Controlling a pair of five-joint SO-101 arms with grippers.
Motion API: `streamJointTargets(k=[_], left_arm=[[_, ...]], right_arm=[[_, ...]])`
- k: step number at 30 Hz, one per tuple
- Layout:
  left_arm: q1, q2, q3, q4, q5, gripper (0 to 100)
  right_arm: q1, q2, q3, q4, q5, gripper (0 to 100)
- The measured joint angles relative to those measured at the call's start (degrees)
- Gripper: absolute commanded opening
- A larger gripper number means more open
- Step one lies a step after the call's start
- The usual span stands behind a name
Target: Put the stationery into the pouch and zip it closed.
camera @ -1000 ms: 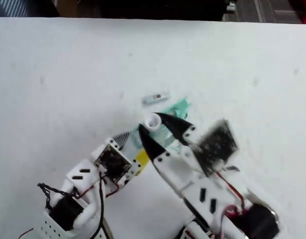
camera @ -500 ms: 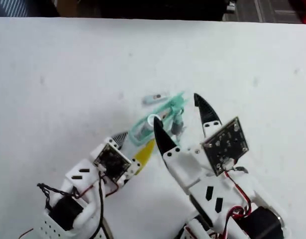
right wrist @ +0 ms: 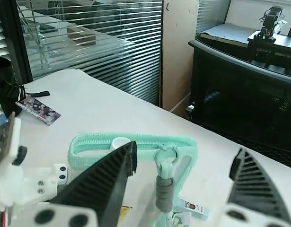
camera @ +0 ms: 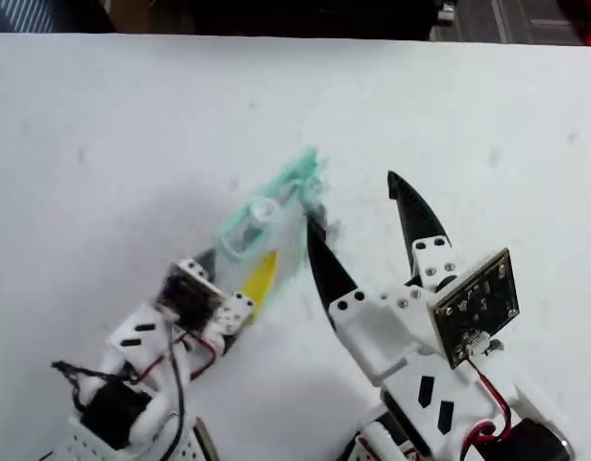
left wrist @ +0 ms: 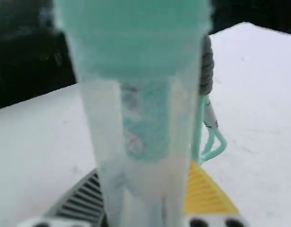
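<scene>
The left gripper (camera: 233,267), low at the left of the high view, is clamped on the clear, mint-trimmed pouch (camera: 268,223). The pouch juts up and to the right from it, at the frame's centre. The right gripper (camera: 350,200), lower right of centre, has its black fingers spread wide just beside the pouch, holding nothing. A small white round item (camera: 262,209) shows inside the pouch. A grey pull (right wrist: 164,191) hangs from its mint edge over the white counter (camera: 132,125).
</scene>
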Motion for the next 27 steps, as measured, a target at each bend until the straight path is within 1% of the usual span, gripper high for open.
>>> streamJointTargets(k=[3,5,10,12,14,16,18,21,24,27], left_arm=[[-0.70,0.00,-4.13,6.15,8.00,22],[-0.97,-0.44,-6.15,8.44,9.14,23],[-1.05,-0.44,-6.68,9.14,9.14,22],[-1.05,-0.44,-6.68,9.14,9.14,19],[-1.05,-0.44,-6.68,9.41,8.09,11],[-1.05,-0.44,-6.68,9.49,5.19,1],[-0.79,-0.44,-6.68,9.49,2.90,4],[-0.88,-0.35,-6.68,9.49,0.62,2],[-4.13,-0.09,-7.38,9.05,0.18,2],[-12.48,-0.09,-9.85,9.05,0.00,2]], right_arm=[[0.00,0.00,0.00,0.00,0.00,29.1],[0.00,0.00,0.00,0.00,0.00,29.1],[-0.18,0.00,0.00,1.67,0.00,29.1],[0.00,0.00,0.00,1.67,0.00,29.1],[0.00,0.00,0.18,1.67,0.00,29.1],[-0.09,0.00,0.26,1.67,0.00,29.0],[0.79,0.53,0.26,1.67,0.44,28.9],[4.66,4.48,0.26,1.67,1.41,28.9],[8.18,13.63,-0.44,1.67,1.41,28.9],[8.79,26.37,-5.10,1.67,1.41,28.9]])
